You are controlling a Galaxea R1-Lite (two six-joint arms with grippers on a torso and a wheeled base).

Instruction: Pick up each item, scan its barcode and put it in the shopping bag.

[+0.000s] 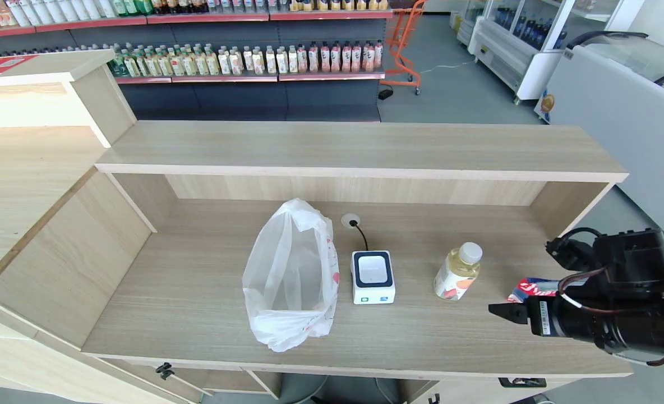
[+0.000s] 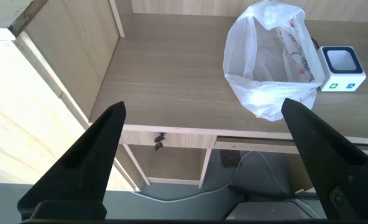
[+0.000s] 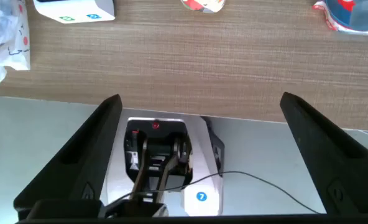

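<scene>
A clear bottle (image 1: pixel 459 271) of yellow drink, white-capped, its orange-white label (image 1: pixel 453 285) unreadable, stands beside the scanner (image 1: pixel 372 276) and white bag (image 1: pixel 291 276); left gripper (image 2: pixel 204 106) and right gripper (image 3: pixel 201 98) gape wide, empty.

The right arm (image 1: pixel 612 331) is matte black, built from a thick round segment that narrows to a two-fingered gripper (image 1: pixel 503 312). A small white label (image 1: pixel 544 326) with fine dark print is stuck along this round segment. On top of the wrist sits a black box-shaped housing (image 1: pixel 635 255). Thin wires (image 1: pixel 576 279) in red, white and black loop out beside it, and a thicker black cable (image 1: pixel 576 233) makes an arc behind it. The right gripper (image 3: pixel 201 102) has two flat black fingers (image 3: pixel 324 152), wide at the root and tapering to a blunt tip. The left gripper (image 2: pixel 204 106) has the same smooth, black, wedge-shaped pads (image 2: pixel 87 162).
</scene>
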